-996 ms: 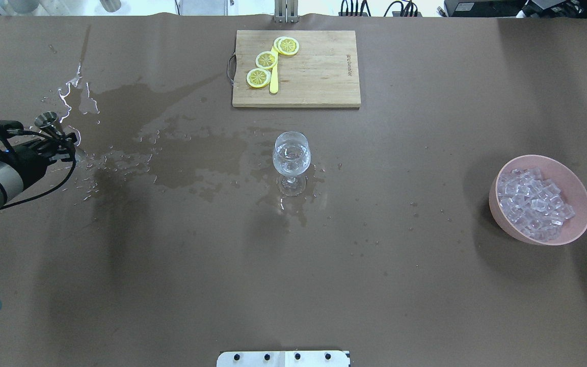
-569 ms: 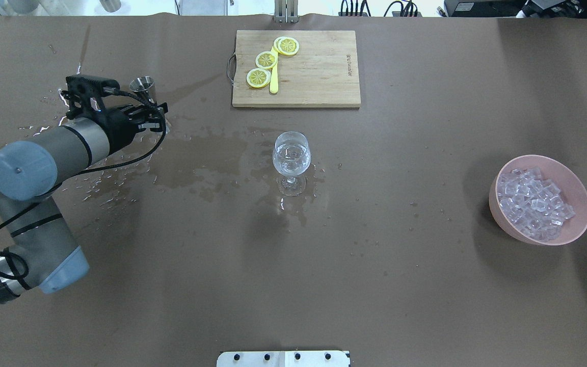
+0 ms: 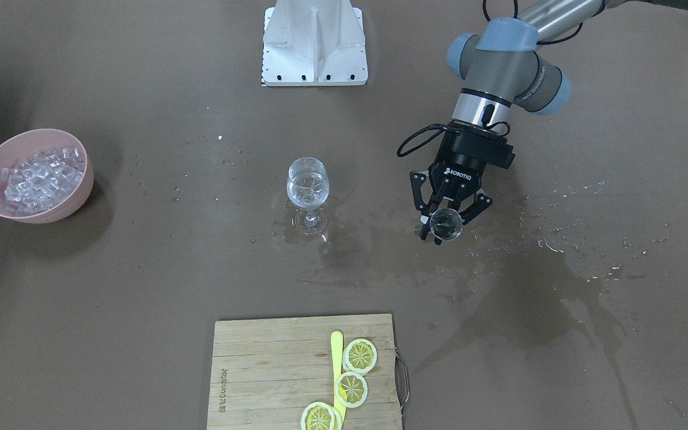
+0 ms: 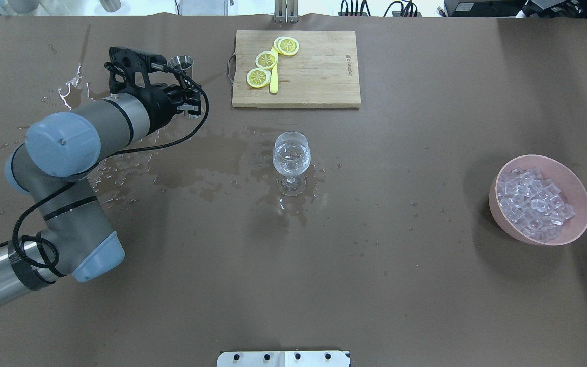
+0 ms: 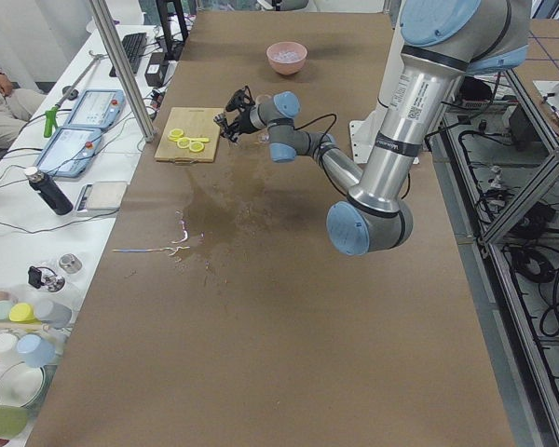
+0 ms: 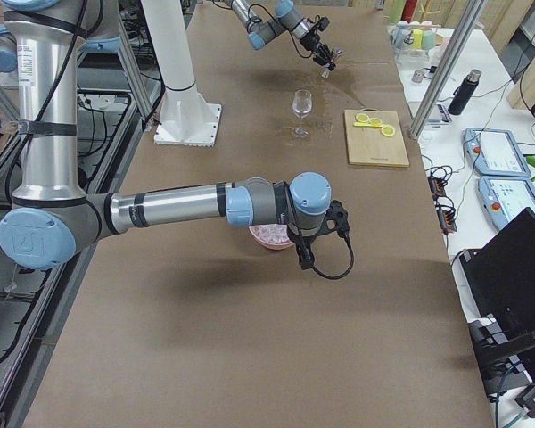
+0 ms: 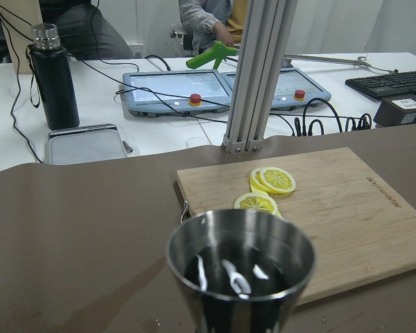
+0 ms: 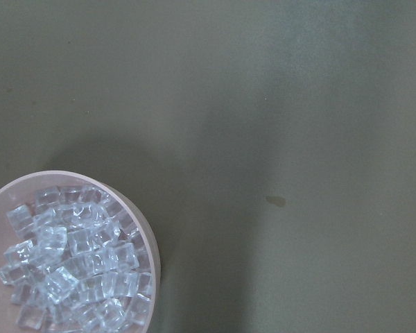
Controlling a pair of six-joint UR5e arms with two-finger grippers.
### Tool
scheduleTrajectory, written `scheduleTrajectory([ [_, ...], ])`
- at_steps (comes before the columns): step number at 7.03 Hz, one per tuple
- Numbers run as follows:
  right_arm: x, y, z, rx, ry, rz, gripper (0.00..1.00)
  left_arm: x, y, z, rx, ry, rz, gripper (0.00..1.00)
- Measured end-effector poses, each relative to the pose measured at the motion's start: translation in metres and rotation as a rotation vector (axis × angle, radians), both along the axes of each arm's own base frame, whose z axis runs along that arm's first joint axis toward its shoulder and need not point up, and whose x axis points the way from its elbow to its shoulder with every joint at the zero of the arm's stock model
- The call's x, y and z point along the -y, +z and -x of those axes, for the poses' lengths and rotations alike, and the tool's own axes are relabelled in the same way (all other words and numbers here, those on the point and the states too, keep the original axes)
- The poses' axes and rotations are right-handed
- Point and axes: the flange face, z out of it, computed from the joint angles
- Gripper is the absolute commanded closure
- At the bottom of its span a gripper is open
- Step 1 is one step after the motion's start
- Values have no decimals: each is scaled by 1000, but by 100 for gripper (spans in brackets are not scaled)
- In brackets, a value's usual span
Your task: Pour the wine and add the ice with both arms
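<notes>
The small steel double-cone jigger (image 7: 239, 277) shone like polished metal; the clear stemmed wine glass (image 3: 307, 191) and transparent ice cubes (image 3: 39, 179) looked smooth and glassy. The pale wooden cutting board (image 3: 272, 370) showed matt grain, the pink bowl (image 3: 75, 200) a dull finish, and the brown table covering (image 3: 141, 298) lay matt, glossy where wet.

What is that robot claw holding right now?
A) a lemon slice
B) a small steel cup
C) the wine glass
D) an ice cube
B: the left gripper is shut on the steel jigger, while the wine glass stands apart from it, untouched.
</notes>
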Motion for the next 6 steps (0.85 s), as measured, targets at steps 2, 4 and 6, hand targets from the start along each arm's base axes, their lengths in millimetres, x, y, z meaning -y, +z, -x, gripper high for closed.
scheduleTrajectory([
  [2,1,-1,0,0,0,-2,0,-5,-18,-3,-18,33,-23,100],
  [4,2,-2,0,-1,0,-4,0,-6,-38,-6,41,31,-121,100],
  [6,2,-2,0,0,1,-3,0,-34,-46,-37,127,-54,-207,100],
])
